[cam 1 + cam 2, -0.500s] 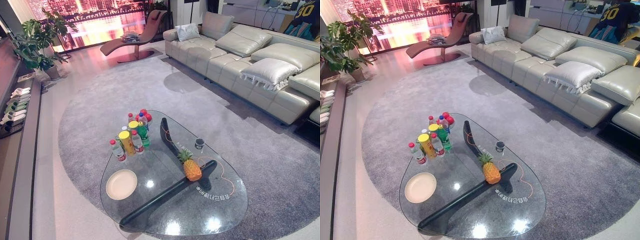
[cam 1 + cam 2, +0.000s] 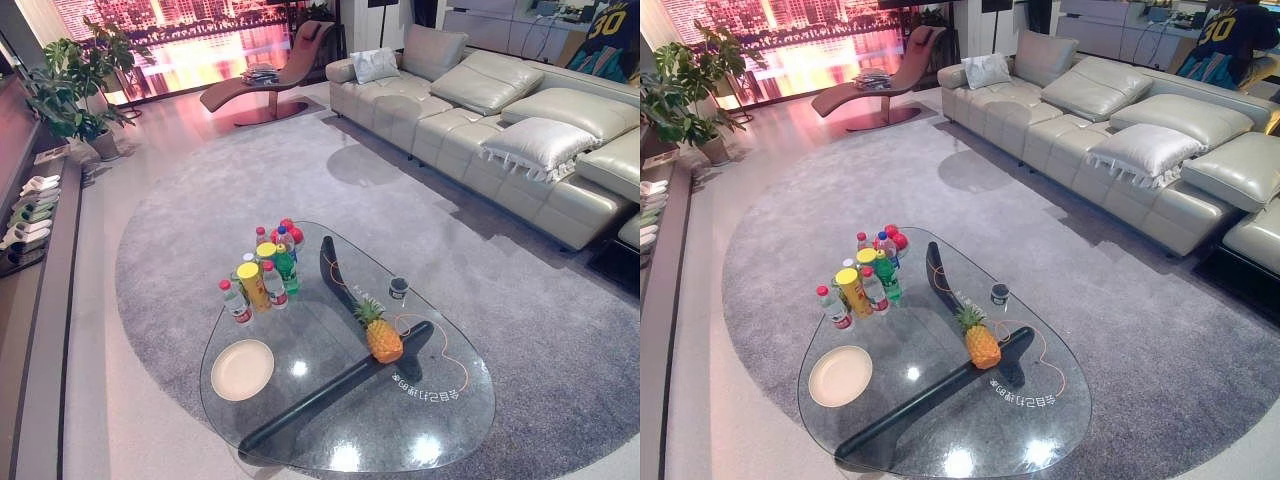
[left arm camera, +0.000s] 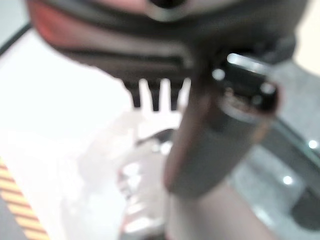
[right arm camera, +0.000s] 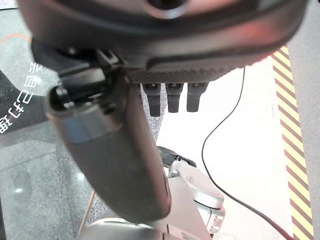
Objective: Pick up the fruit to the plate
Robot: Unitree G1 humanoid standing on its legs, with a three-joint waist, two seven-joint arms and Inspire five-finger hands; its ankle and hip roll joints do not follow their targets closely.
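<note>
Approaching the pineapple (image 2: 384,338), right of the plate (image 2: 242,369), we are keeping both the left hand (image 3: 200,125) and the right hand (image 4: 115,150) released; grip its body squarely.

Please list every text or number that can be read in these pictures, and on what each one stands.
"30": yellow number on the dark garment behind the sofa.
White lettering on the glass table: readable in part, "会自己打理".
Labels on the bottles: too small to read.
</note>
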